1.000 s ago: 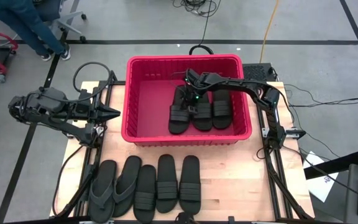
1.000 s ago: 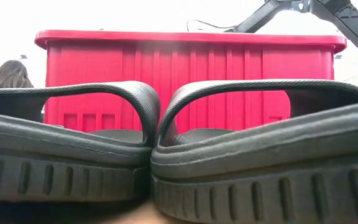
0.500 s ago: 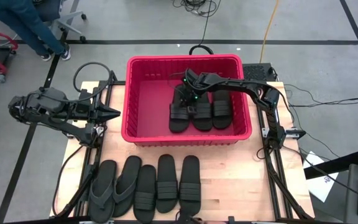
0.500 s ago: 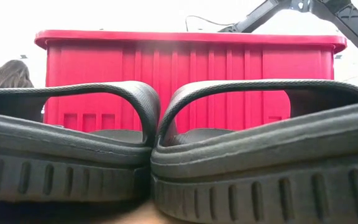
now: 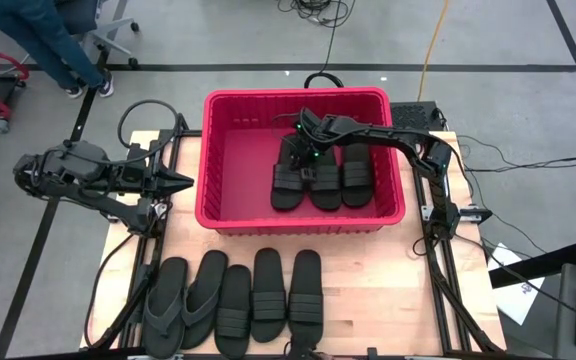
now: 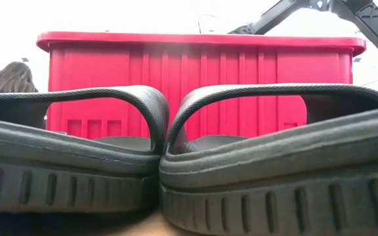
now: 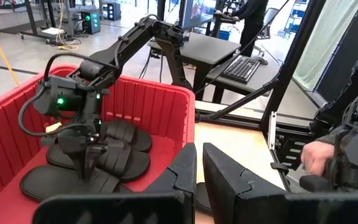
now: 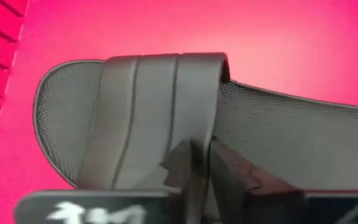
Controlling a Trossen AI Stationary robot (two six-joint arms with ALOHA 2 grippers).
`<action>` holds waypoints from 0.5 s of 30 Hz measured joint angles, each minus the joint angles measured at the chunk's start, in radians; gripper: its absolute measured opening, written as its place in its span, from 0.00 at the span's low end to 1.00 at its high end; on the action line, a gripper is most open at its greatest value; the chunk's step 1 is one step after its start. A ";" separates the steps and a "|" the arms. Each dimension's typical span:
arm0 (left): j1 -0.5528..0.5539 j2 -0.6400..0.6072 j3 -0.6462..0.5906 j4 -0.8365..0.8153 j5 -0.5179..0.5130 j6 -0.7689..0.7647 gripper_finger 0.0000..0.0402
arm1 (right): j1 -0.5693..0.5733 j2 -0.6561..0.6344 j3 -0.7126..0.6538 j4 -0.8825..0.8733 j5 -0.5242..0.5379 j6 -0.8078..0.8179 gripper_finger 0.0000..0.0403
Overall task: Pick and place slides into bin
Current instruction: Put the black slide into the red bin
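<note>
**Ana:** Pale wooden boards make up the worktop (image 5: 368, 290), framed in dark metal rails. What lies nearest the front edge?

**Ben:** Five black rubber slides in a row (image 5: 236, 300). The two on the left are thong-strapped and flat; the other three carry a wide ribbed strap. From the low view two of them fill the picture: thick soles with notched sides, straps arching up and touching in the middle.

**Ana:** And behind them?

**Ben:** The red bin (image 5: 230, 215), a rectangular plastic basket with ribbed, slotted walls and a rolled rim. Three more slides in the bin (image 5: 323, 178) lie side by side toward its right half, straps ribbed, footbeds finely dimpled. The left one lies flat beside its neighbour.

**Ana:** Where are the arms?

**Ben:** The right gripper (image 5: 308, 150) reaches down inside the bin over those three. Its wrist view shows the dark fingers (image 8: 232, 174) only a sliver apart, right at the edge of a slide's ribbed strap; whether they actually pinch it, I cannot tell.

**Ana:** The other?

**Ben:** The left gripper (image 5: 180, 183) waits just beside the bin's left wall, fingers (image 7: 182, 177) drawn nearly together and holding nothing. Beyond, a person stands on the grey floor at the far left corner.
</note>
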State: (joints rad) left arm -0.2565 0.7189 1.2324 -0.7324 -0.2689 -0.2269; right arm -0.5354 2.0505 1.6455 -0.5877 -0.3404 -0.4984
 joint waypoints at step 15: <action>0.000 0.000 0.000 -0.002 0.060 0.050 0.06 | 0.028 -0.203 -0.001 -0.076 0.091 0.091 0.44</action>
State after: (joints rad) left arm -0.2565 0.7189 1.2324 -0.7348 -0.2089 -0.1767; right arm -0.5073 1.8474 1.6447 -0.6638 -0.2490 -0.4075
